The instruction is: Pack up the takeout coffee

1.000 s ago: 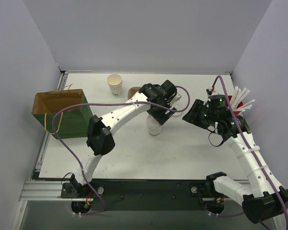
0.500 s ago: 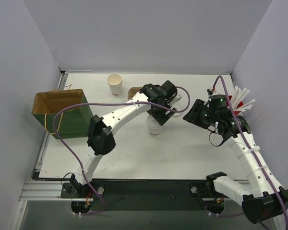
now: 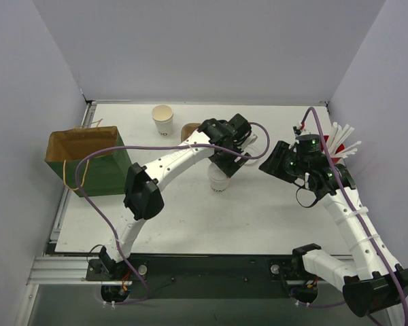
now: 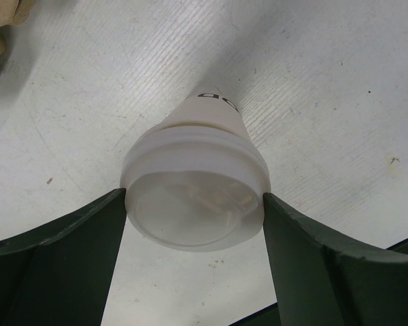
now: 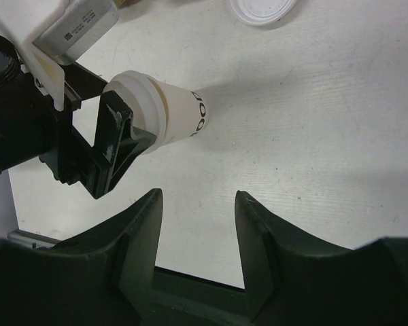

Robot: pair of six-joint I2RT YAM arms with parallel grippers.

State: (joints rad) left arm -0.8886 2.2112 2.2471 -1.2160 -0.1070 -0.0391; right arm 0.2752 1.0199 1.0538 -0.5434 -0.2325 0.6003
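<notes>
Centre frame, your left gripper (image 4: 194, 207) pinches the lidded cup (image 5: 180, 115) by its lid (image 4: 190, 146) alone, so lifting may pop it off, while the right gripper (image 5: 197, 204) gapes empty at right

White cup (image 5: 180, 115) with black lettering; green bag (image 3: 107, 173), brown inside.

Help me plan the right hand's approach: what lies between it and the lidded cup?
Bare table and the left gripper, as the right wrist view shows: its finger sits between the open right hand and the lidded cup that the left hand grips.
</notes>
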